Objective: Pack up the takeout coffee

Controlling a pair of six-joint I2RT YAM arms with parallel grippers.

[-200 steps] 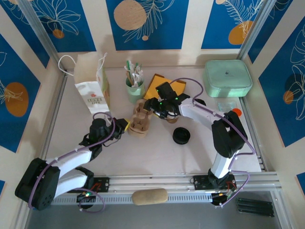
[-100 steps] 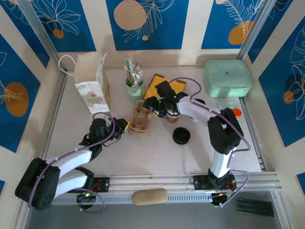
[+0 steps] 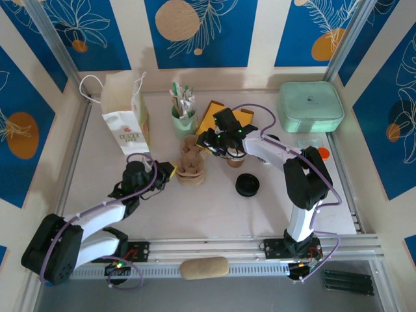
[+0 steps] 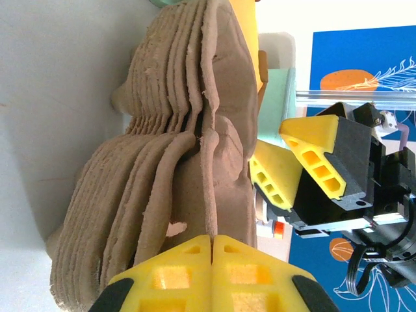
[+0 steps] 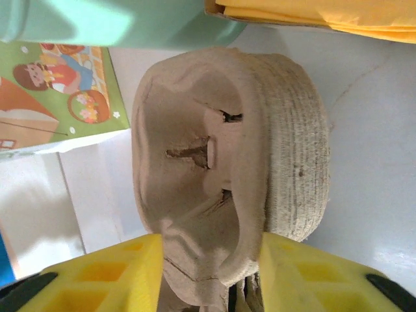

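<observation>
The takeout coffee cup (image 3: 235,160) stands kraft-brown on the table, partly hidden under my right arm. Its black lid (image 3: 247,185) lies just in front of it. Left of the cup sits a stack of brown pulp cup carriers (image 3: 190,164). My right gripper (image 3: 207,143) is at the stack's right end. In the right wrist view, the right gripper (image 5: 211,244) has its yellow pads closing in on both sides of the top carrier (image 5: 214,162). My left gripper (image 3: 170,170) is shut, and in its wrist view the left gripper (image 4: 212,238) touches the edge of the carrier stack (image 4: 175,156).
A mint-green cup of utensils (image 3: 184,121) and a white paper bag (image 3: 125,123) stand at the back left. Yellow napkins (image 3: 229,116) lie behind the right gripper. A mint-green lidded box (image 3: 311,106) fills the back right corner. Walls close off the table's sides.
The right jaws have closed in on the top carrier, and the right gripper has edged toward the stack. The stack has shifted slightly. The left arm has stayed still.
</observation>
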